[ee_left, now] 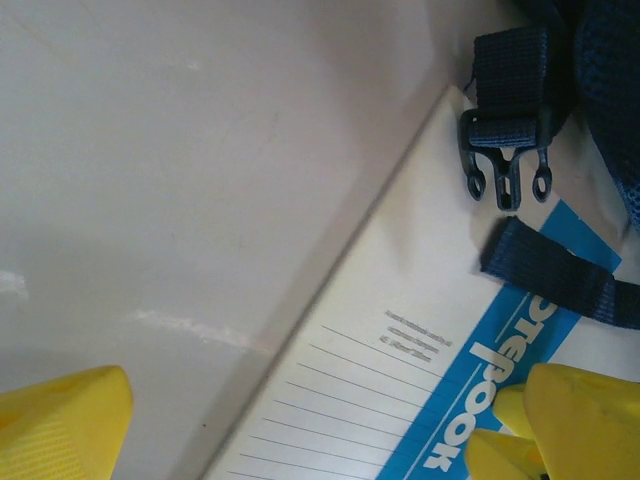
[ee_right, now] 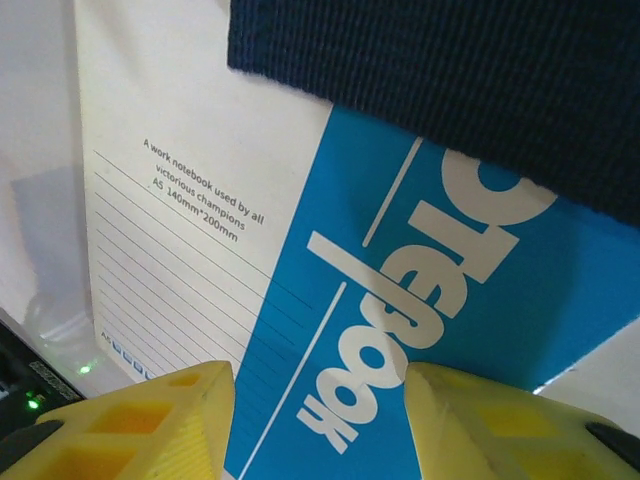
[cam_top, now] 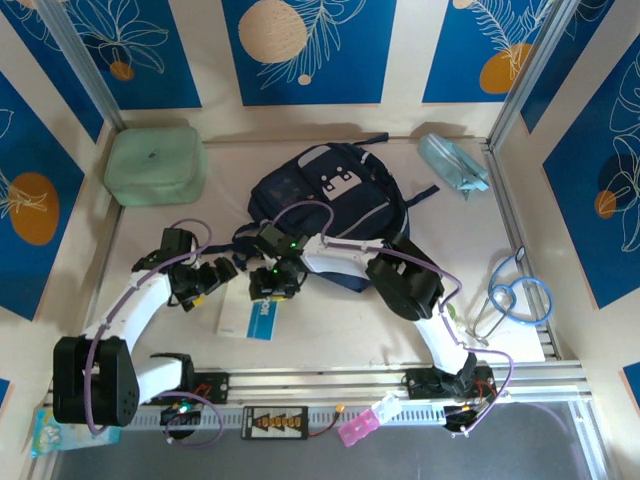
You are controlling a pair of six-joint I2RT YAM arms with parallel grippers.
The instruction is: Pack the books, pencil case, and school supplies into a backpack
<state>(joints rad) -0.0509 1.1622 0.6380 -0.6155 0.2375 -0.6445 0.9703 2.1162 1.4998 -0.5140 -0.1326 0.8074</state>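
Left gripper (ee_left: pixel 310 430), right gripper (ee_right: pixel 320 420) over the notebook (ee_right: pixel 200 150)!
Fingers wide on the left, partly open on the right, likely to free it from the backpack (cam_top: pixel 330 190) strap (ee_left: pixel 560 280).

Pale beige worktop (cam_top: pixel 545 225), cream walls (cam_top: pixel 208 60) with blue panels (cam_top: pixel 310 50) of white leaves and orange circles, metal posts (cam_top: pixel 88 68) at far corners, aluminium rail (cam_top: pixel 330 378) along near edge.

We see the navy backpack (cam_top: pixel 330 195) lying mid-table, with a white-and-blue notebook (cam_top: pixel 240 318) just on its near side. The left gripper (cam_top: pixel 220 272) and right gripper (cam_top: pixel 270 288) hover close together over the notebook. The pencil case (cam_top: pixel 452 165) lies back right, a mint-green case (cam_top: pixel 155 165) back left.
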